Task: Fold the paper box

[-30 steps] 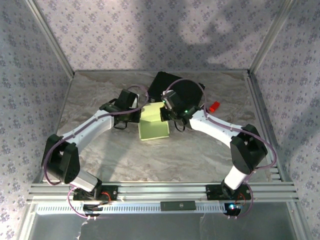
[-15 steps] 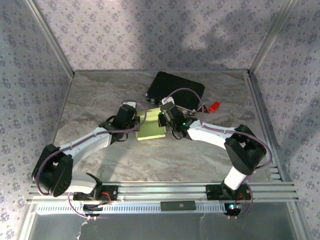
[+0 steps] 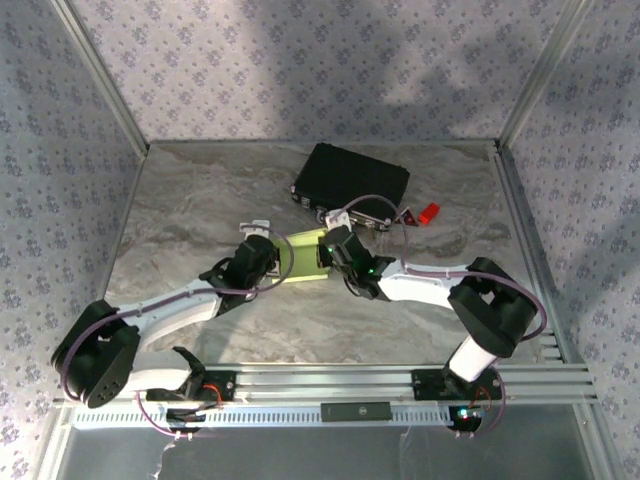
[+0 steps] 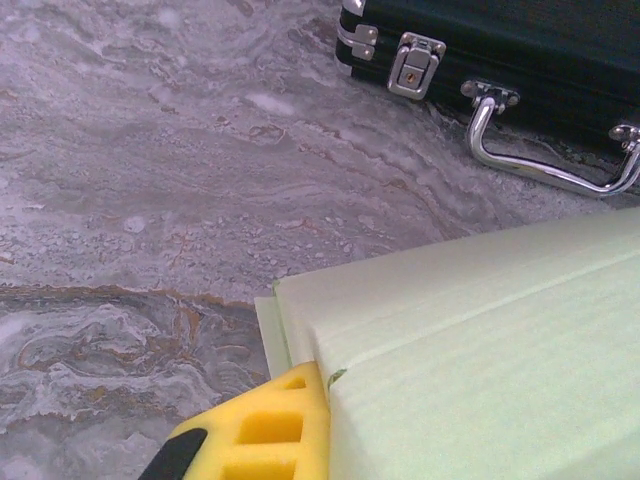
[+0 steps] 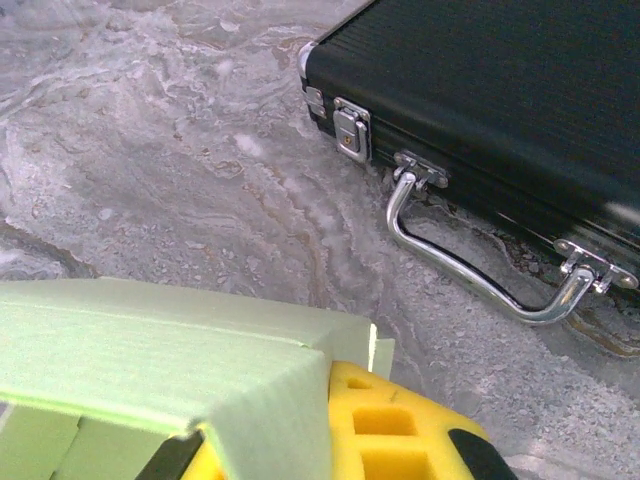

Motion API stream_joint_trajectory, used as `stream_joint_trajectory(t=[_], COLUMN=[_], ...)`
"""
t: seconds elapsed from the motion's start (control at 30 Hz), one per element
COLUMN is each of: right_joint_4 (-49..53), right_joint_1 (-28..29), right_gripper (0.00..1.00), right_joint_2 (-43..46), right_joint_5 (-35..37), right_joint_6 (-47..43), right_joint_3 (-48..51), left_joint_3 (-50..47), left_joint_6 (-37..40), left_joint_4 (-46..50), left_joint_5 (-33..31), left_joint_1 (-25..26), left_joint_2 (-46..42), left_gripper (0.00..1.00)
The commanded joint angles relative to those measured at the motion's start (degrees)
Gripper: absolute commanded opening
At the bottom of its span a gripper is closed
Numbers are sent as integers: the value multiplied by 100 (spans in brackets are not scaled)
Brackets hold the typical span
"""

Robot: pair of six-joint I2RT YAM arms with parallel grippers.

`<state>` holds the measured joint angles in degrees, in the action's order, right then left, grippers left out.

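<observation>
Paper box: pale green, low on the table, between the arms, near the black case.
Left gripper: pinched shut on the box's left edge.
Right gripper: pinched shut on the right flap.
Technique: press evenly along the creases; thin card tears easily.

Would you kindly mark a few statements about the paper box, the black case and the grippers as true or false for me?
1. The paper box sits between the left gripper and the right gripper. True.
2. The black case stands open. False: its lid is shut.
3. The case's metal handle faces the paper box. True.
4. In the top view, the small red object lies left of the case. False: it lies by the case's right end.
5. The left gripper is wide open. False: it is shut on the paper box.
</observation>
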<state>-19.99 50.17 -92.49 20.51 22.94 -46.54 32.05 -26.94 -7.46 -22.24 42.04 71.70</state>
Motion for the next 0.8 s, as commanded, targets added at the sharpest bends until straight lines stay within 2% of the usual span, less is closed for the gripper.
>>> stream_joint_trajectory(t=[0.0, 0.4, 0.77], right_joint_4=[-228, -198, 341], right_joint_1=[218, 647, 772], right_gripper=[0, 1, 18], right_joint_2=[-47, -127, 82], right_joint_5=[-402, 172, 303], right_joint_6=[33, 205, 305], right_joint_3=[310, 617, 607], left_joint_3=[-183, -779, -696], left_joint_6=[-169, -467, -506], left_joint_4=[-973, -1107, -256], left_joint_5=[619, 261, -222], left_joint_1=[317, 674, 846], left_joint_2=[-247, -282, -551], left_gripper=[9, 10, 12])
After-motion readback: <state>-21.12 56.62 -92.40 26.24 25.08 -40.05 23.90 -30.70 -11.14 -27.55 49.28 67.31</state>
